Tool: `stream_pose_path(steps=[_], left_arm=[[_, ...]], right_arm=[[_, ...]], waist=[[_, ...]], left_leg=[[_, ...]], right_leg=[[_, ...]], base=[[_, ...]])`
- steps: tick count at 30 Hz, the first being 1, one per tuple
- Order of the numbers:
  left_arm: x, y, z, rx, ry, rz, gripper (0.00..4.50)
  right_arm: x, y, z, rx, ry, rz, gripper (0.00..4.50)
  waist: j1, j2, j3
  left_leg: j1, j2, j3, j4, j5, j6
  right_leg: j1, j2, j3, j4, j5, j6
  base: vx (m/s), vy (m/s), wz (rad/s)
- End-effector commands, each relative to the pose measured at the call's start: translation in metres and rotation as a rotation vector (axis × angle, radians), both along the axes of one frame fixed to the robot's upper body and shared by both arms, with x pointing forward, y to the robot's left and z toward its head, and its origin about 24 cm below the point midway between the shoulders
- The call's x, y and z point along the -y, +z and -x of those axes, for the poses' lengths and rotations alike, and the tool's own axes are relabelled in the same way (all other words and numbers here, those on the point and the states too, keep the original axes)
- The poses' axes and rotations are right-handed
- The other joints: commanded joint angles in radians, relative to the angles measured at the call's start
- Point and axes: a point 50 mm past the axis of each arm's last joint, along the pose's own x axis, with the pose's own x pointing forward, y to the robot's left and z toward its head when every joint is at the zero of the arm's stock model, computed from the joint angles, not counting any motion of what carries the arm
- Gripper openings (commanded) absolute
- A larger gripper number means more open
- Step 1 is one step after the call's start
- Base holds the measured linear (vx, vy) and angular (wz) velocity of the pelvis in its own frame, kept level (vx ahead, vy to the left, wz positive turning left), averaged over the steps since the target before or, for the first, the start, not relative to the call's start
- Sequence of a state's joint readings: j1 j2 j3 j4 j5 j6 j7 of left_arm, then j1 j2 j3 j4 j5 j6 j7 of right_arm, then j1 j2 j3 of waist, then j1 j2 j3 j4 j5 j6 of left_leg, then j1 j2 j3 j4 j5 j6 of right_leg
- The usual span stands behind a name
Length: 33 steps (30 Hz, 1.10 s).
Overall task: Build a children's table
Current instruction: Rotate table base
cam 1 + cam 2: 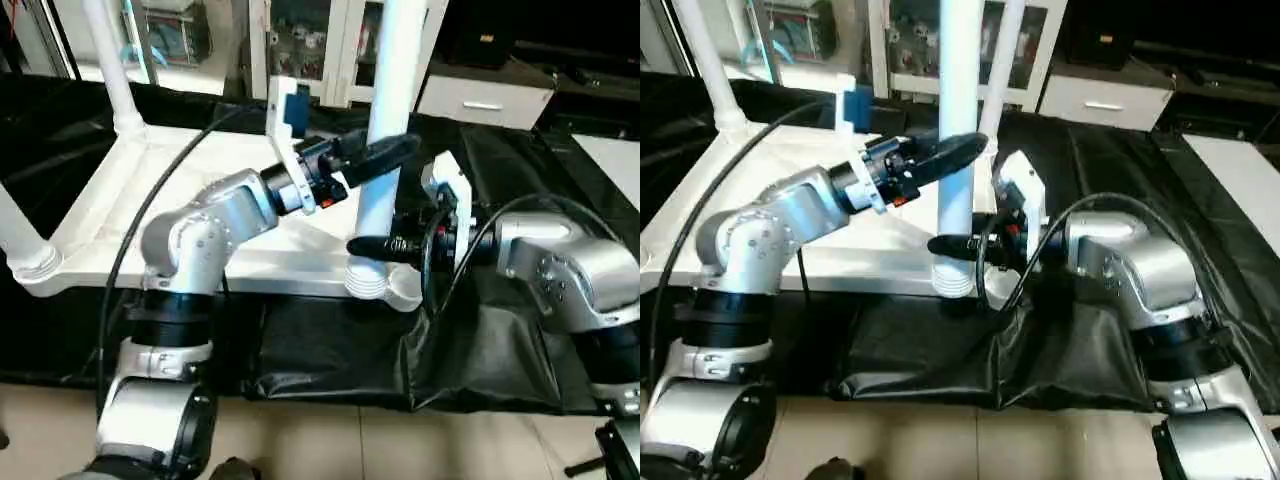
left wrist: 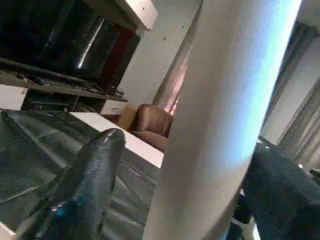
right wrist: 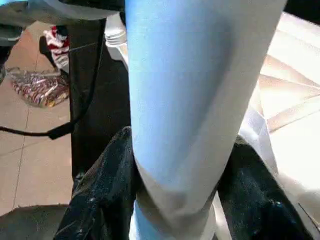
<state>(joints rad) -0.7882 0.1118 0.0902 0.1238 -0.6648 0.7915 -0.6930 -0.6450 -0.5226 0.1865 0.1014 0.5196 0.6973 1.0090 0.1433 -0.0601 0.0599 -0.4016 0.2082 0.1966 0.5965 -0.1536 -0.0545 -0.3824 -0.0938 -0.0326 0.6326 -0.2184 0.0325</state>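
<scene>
Partly cut off by the upper frame edge, three long white tapered plastic tube legs stood upright, two of them in the corner sockets of the white rectangular plastic tabletop (image 1: 150,215), which lay underside-up on a counter draped in black sheeting (image 1: 330,350). The far-left leg (image 1: 112,70) rose at about 11 o'clock and only a stub of the near-left leg (image 1: 18,240) showed at 9 o'clock. A possible fourth leg in the background was too indistinct to count with confidence.

The near-right leg (image 1: 392,110) was held with its ribbed end outside the socket toward 5 o'clock of the tabletop. The left hand (image 1: 385,152) had its two black fingers spread apart on either side of this leg's middle, not pressing it, with one finger (image 2: 85,185) clear of the tube. Lower down, just above the ribbed end, the right hand (image 3: 175,200) was clamped on the same leg, a finger (image 3: 107,185) against each side.
</scene>
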Motion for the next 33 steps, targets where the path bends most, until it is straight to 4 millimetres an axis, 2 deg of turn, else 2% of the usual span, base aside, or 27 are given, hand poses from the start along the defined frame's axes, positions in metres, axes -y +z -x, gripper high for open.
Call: stream_pose_path(steps=[1, 5, 11, 12, 14, 17, 19, 24, 28, 29, 33], left_arm=[[0.002, 0.002, 0.0, 0.013, 0.008, -0.029, 3.49], [0.001, 0.003, -0.001, 0.051, 0.031, -0.079, 3.17], [0.004, 0.01, -0.004, 0.084, 0.045, -0.093, 2.72], [0.004, 0.01, -0.003, 0.086, 0.042, -0.092, 2.68], [0.008, 0.012, -0.001, 0.116, 0.007, -0.104, 2.33], [0.011, 0.011, 0.003, 0.118, -0.037, -0.103, 2.22], [0.013, 0.01, 0.005, 0.116, -0.065, -0.107, 1.97], [0.014, 0.008, 0.003, 0.106, -0.054, -0.125, 1.87], [0.008, 0.012, -0.005, 0.109, 0.021, -0.141, 1.86], [0.008, 0.012, -0.005, 0.11, 0.024, -0.143, 1.86], [0.005, 0.016, -0.009, 0.131, 0.061, -0.18, 1.85]], right_arm=[[0.002, 0.006, -0.004, 0.017, 0.002, 0.01, 1.84], [-0.001, 0.007, -0.007, 0.022, 0.007, 0.009, 1.84], [-0.003, 0.009, -0.01, 0.03, 0.013, 0.008, 1.84], [-0.003, 0.009, -0.01, 0.03, 0.014, 0.009, 1.84], [-0.003, 0.008, -0.011, 0.027, 0.018, 0.011, 1.84], [-0.004, 0.007, -0.012, 0.025, 0.025, 0.015, 1.84], [-0.005, 0.006, -0.012, 0.026, 0.032, 0.02, 1.84], [-0.006, 0.007, -0.014, 0.037, 0.034, 0.023, 1.84], [-0.006, 0.011, -0.017, 0.065, 0.023, 0.009, 1.84], [-0.006, 0.012, -0.017, 0.065, 0.023, 0.007, 2.4], [-0.003, 0.017, -0.019, 0.06, 0.02, -0.028, 2.72]], waist=[[-0.003, -0.008, -0.079], [-0.005, -0.008, -0.079], [-0.003, -0.01, -0.08], [-0.004, -0.013, -0.08], [-0.003, -0.012, -0.08], [-0.003, -0.011, -0.081], [-0.003, -0.011, -0.081], [-0.003, -0.013, -0.08], [-0.004, -0.015, -0.081], [-0.004, -0.014, -0.08], [-0.004, -0.016, -0.08]], left_leg=[[0.04, 0.018, -0.004, -0.06, -0.096, -0.016], [0.039, 0.017, -0.005, -0.061, -0.096, -0.028], [0.04, 0.017, -0.005, -0.06, -0.103, -0.038], [0.04, 0.017, -0.005, -0.06, -0.101, -0.038], [0.039, 0.016, -0.005, -0.06, -0.101, -0.038], [0.04, 0.016, -0.005, -0.059, -0.093, -0.033], [0.039, 0.015, -0.004, -0.058, -0.093, -0.032], [0.039, 0.016, -0.004, -0.058, -0.092, -0.03], [0.039, 0.016, -0.004, -0.058, -0.1, -0.032], [0.039, 0.017, -0.005, -0.058, -0.104, -0.034], [0.04, 0.017, -0.004, -0.058, -0.102, -0.033]], right_leg=[[0.034, -0.036, 0.021, -0.056, 0.043, -0.229], [0.034, -0.035, 0.02, -0.056, 0.053, -0.219], [0.036, -0.035, 0.02, -0.054, 0.061, -0.222], [0.036, -0.035, 0.02, -0.054, 0.064, -0.224], [0.036, -0.035, 0.02, -0.054, 0.06, -0.222], [0.036, -0.034, 0.02, -0.053, 0.076, -0.226], [0.036, -0.035, 0.02, -0.052, 0.079, -0.23], [0.037, -0.034, 0.019, -0.051, 0.081, -0.235], [0.036, -0.036, 0.019, -0.052, 0.064, -0.234], [0.036, -0.036, 0.019, -0.052, 0.056, -0.233], [0.035, -0.036, 0.019, -0.052, 0.049, -0.229]], base=[[0.0, 0.0, 0.0], [0.0, 0.0, 0.0], [0.0, 0.0, 0.0], [0.0, 0.0, 0.0], [0.0, 0.0, 0.0], [0.0, 0.0, 0.0], [0.0, 0.0, 0.0], [0.0, 0.0, 0.0], [0.0, 0.0, 0.0], [0.0, 0.0, 0.0], [0.0, 0.0, 0.0]])
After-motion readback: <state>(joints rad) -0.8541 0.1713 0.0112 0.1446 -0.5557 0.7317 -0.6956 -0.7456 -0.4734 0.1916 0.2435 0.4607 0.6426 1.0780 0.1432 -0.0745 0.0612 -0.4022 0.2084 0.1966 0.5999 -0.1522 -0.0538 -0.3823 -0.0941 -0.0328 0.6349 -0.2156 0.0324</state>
